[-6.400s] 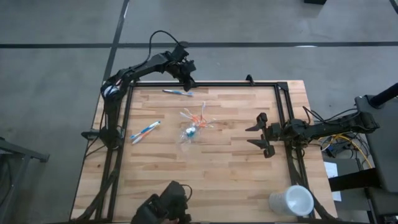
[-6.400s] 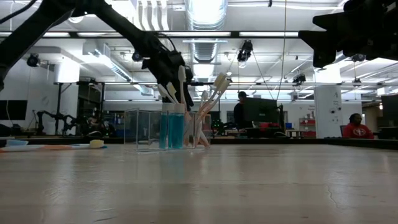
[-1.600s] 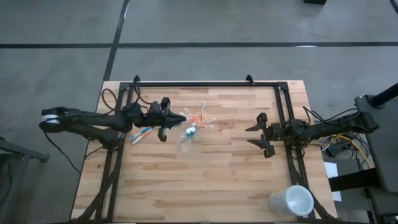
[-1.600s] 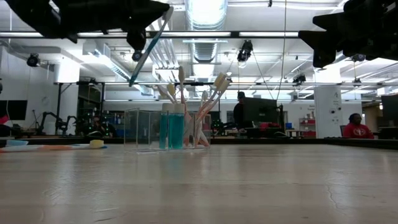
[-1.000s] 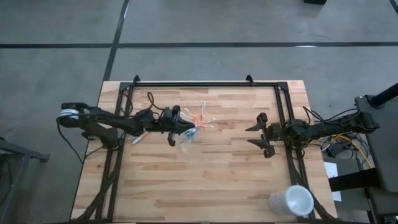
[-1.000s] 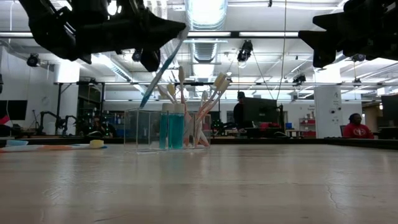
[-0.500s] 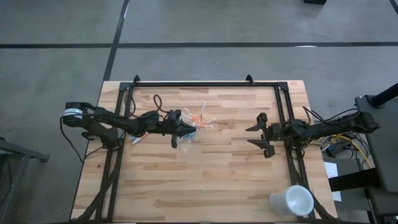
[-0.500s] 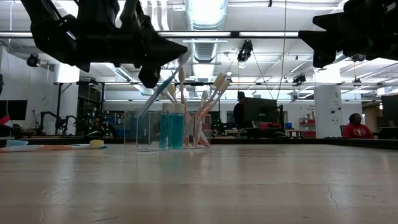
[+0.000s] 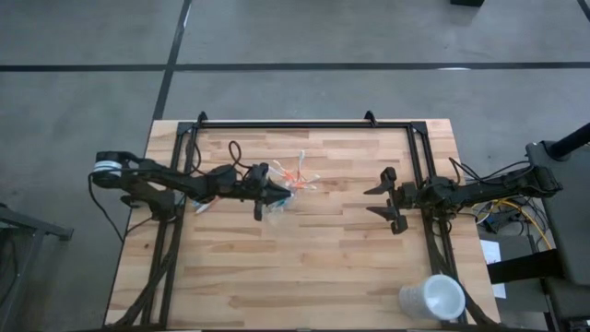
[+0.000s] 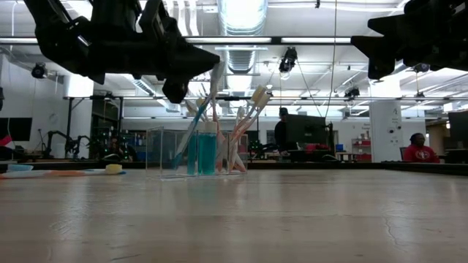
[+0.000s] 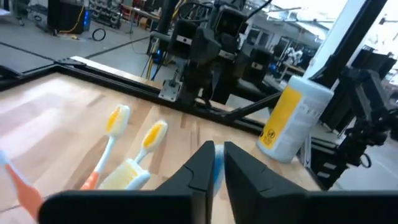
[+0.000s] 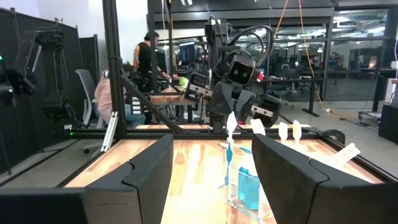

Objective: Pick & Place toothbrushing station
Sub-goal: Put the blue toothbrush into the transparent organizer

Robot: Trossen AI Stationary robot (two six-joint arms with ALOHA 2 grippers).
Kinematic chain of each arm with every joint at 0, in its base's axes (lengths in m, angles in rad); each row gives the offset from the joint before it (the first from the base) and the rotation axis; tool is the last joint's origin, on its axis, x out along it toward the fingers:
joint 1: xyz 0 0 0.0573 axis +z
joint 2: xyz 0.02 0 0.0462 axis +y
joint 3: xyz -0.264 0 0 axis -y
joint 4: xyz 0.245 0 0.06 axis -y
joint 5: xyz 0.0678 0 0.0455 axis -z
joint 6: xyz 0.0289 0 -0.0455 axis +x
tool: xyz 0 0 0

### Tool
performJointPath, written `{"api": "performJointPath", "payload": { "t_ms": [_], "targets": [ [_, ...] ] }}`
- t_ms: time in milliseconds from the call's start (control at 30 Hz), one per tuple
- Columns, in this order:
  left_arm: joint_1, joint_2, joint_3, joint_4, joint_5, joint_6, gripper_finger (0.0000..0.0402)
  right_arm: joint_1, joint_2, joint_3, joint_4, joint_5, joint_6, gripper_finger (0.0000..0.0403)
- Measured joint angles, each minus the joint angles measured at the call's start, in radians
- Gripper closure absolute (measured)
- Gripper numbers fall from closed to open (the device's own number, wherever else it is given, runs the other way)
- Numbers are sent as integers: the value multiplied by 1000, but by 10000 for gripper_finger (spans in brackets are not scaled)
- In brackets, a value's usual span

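Observation:
A small clear cup (image 10: 194, 150) stands mid-table (image 9: 279, 201) and holds a blue tube (image 10: 202, 153) and several toothbrushes (image 10: 248, 109) that lean on its rim. My left gripper (image 10: 191, 73) hovers level just over the cup, its fingers a narrow gap apart (image 11: 217, 152). A blue toothbrush (image 10: 187, 135) leans in the cup below it, lower end down inside. My right gripper (image 9: 387, 198) waits open at the table's right, fingers wide apart (image 12: 211, 180). Another toothbrush (image 9: 203, 205) lies flat on the table under the left arm. My left gripper has the blue toothbrush's upper end (image 11: 216, 169) showing in the narrow gap between its fingers. Whether the fingers touch it, I cannot tell. The fingers point level from the table's left. The brush leans in the cup.
A larger white cup (image 9: 431, 297) lies at the table's near right corner. A black frame (image 9: 304, 124) runs along the far edge and both sides. Bare wood lies between the clear cup and the right gripper, and along the near edge.
My left gripper has risen a little, moved across to above the clear cup and then kept still. The blue toothbrush, which lay on the table, has been carried over to the cup and now leans there with its lower end deep in the cup.

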State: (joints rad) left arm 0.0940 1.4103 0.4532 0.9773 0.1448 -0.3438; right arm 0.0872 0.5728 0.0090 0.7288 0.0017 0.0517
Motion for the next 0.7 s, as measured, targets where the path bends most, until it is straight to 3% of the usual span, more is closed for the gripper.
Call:
{"api": "performJointPath", "payload": {
  "t_ms": [300, 467, 567, 700],
  "targets": [
    [0, -29, 0, -3, 11, -39, 275, 0, 0, 0, 0, 0, 0, 188],
    [3, -105, 5, -16, 10, -42, 251, 0, 0, 0, 0, 0, -1, 188],
    [3, -187, 30, -134, -46, -18, 251, 0, 0, 0, 0, 0, 0, 188],
    [3, -293, 142, -521, -138, 6, 250, 0, 0, 0, 0, 0, 0, 188]
  ]
}}
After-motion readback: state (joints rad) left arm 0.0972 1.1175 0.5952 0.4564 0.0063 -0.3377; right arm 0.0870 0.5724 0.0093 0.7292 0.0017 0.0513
